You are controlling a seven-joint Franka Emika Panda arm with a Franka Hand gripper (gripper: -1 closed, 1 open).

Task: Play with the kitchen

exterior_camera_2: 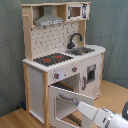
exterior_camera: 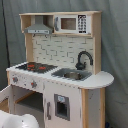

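The kitchen is a tall white and light-wood toy unit, seen in both exterior views. It has a black faucet, a sink, a red-ringed stovetop, a grey hood and a small microwave. In the second exterior view the kitchen has its windowed oven door swung open. My gripper is at that door's upper edge, at the end of the white arm that comes in from the lower right. In the first exterior view only the white arm shows, at the bottom left.
A grey curtain hangs behind the kitchen. The unit stands on a wooden floor. The cupboard door under the sink is closed. Knobs sit on the front panel above the oven.
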